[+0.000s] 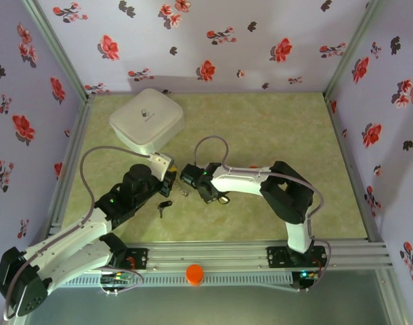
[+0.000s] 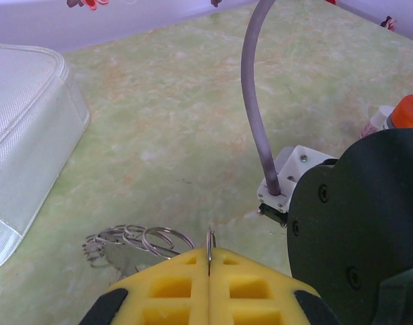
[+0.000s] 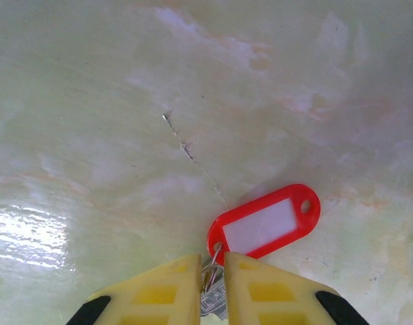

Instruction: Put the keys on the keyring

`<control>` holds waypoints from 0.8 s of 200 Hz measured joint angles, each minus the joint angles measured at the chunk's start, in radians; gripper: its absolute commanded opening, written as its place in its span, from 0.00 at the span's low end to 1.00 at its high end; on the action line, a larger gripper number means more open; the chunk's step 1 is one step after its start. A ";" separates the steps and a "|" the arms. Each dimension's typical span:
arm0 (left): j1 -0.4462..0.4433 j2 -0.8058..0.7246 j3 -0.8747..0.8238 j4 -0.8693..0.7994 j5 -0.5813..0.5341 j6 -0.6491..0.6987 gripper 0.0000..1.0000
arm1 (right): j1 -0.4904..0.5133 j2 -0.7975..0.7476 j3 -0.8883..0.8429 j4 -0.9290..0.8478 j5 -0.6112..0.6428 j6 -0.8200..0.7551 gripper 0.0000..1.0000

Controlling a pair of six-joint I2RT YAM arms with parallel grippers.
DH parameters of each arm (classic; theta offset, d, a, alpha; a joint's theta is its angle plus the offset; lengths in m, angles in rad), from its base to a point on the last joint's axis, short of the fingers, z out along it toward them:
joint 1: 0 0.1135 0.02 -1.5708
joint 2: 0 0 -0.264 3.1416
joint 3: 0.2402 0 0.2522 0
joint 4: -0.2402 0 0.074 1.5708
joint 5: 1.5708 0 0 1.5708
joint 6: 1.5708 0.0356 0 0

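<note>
My left gripper (image 2: 210,252) is shut on the keyring (image 2: 210,237). The keyring stands edge-on as a thin metal sliver poking out between the yellow fingers. In the top view this gripper (image 1: 171,177) hovers at mid-table, tip to tip with my right gripper (image 1: 187,184). The right gripper (image 3: 213,263) is down on the table, its jaws part open around the metal blade and small split ring of the red-tag key (image 3: 264,222). The red tag lies flat just beyond the fingertips. The black-headed key (image 1: 164,206) lies loose on the table, nearer the front than both grippers.
A white square box (image 1: 147,120) sits at the back left, its side (image 2: 24,135) close to my left gripper. A cluster of thin wire rings (image 2: 135,238) hangs from the left fingers. An orange round thing (image 1: 194,273) rests on the front rail. Floral walls enclose three sides.
</note>
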 measured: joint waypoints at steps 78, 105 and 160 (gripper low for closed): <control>0.000 0.000 -0.002 0.001 0.000 0.004 0.00 | 0.007 0.000 0.011 -0.014 0.019 -0.003 0.01; 0.000 0.000 -0.008 0.006 0.000 0.004 0.00 | 0.007 0.000 0.011 -0.015 0.019 -0.003 0.12; 0.000 0.000 -0.011 0.007 0.000 0.008 0.00 | 0.007 0.000 0.013 -0.019 0.022 -0.006 0.15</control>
